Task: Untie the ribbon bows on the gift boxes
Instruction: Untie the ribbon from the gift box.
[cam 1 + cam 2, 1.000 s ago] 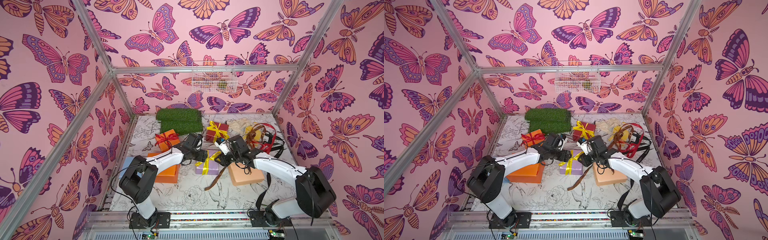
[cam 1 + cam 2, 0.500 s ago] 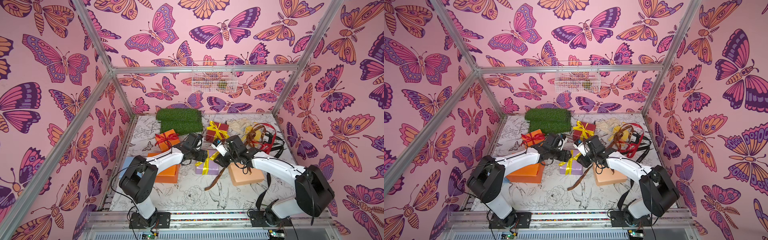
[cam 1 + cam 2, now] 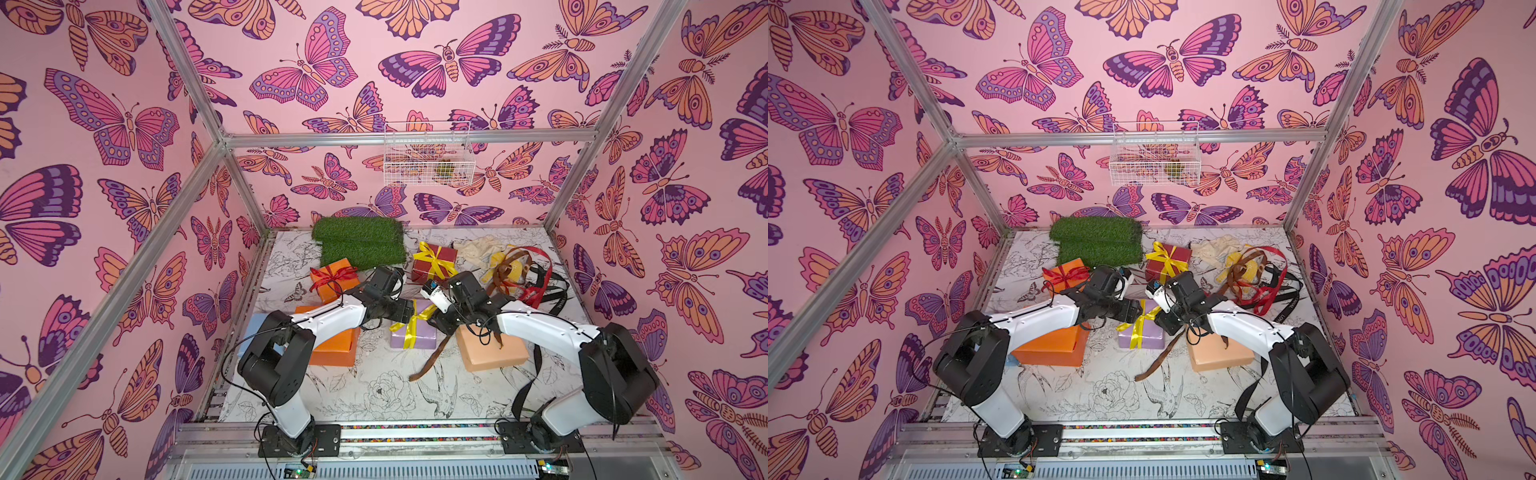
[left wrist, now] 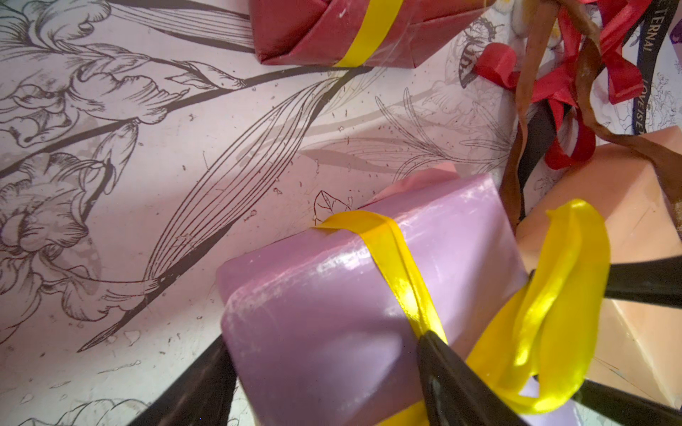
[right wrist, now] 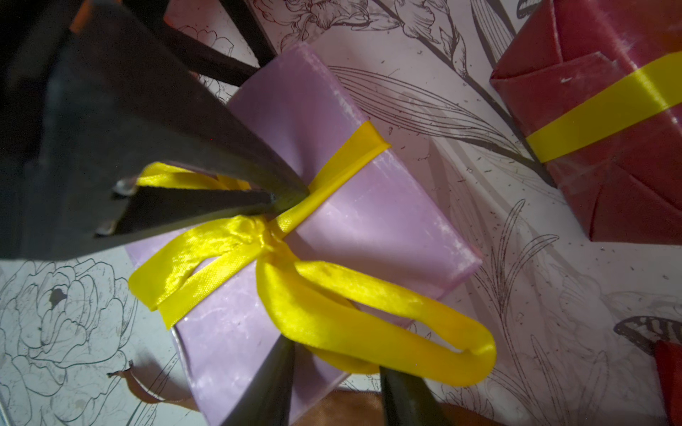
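Black fingers of my right gripper (image 5: 336,363) stand apart around a loop of the yellow bow (image 5: 369,321) on the lilac box (image 5: 372,221). My left gripper (image 4: 324,343) is spread too, one tip beside the knot. That box sits mid-table on the flower-sketched sheet (image 3: 374,399), with pink butterfly walls (image 3: 124,124) around it.

Bare worktop (image 3: 374,399) lies open on the robot's side of the lilac box (image 3: 419,340), flanked closely by an orange box (image 3: 336,349) and a peach box (image 3: 494,353). A brown ribbon (image 3: 430,360) trails across the gap, and loose ribbons (image 3: 528,282) clutter the far right.
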`<state>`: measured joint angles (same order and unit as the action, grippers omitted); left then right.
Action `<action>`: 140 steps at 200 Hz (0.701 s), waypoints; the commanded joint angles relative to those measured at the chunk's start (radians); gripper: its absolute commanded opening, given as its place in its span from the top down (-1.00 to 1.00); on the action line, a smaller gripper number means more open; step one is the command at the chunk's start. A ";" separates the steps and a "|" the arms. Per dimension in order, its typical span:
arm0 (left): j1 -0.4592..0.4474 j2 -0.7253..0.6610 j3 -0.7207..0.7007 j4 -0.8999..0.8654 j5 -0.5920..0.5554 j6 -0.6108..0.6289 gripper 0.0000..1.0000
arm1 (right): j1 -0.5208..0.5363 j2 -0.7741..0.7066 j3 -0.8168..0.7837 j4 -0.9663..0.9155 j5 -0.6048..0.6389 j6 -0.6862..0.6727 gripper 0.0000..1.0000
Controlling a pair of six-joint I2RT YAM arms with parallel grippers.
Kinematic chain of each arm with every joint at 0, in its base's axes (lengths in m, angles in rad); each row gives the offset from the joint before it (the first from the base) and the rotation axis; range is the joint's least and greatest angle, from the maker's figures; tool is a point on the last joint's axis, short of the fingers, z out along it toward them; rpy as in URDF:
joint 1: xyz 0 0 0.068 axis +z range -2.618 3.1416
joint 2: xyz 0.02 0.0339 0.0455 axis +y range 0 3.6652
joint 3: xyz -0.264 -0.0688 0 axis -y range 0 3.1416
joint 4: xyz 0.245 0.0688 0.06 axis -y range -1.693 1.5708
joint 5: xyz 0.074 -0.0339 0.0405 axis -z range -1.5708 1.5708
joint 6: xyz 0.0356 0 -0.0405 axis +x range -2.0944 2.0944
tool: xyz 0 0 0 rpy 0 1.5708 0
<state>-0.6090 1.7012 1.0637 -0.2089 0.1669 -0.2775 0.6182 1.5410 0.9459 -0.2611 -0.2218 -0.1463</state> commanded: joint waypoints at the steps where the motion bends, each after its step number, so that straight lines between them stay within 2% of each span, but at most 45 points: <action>1: 0.008 0.022 -0.032 -0.037 -0.015 0.011 -0.54 | 0.017 0.013 0.026 -0.002 0.002 0.003 0.29; 140: 0.012 0.013 -0.042 -0.036 -0.017 0.009 -0.54 | 0.017 0.011 0.067 -0.009 -0.070 0.069 1.00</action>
<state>-0.6071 1.7012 1.0592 -0.2020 0.1696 -0.2775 0.6300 1.5578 0.9775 -0.2581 -0.2520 -0.1097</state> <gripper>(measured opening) 0.772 0.048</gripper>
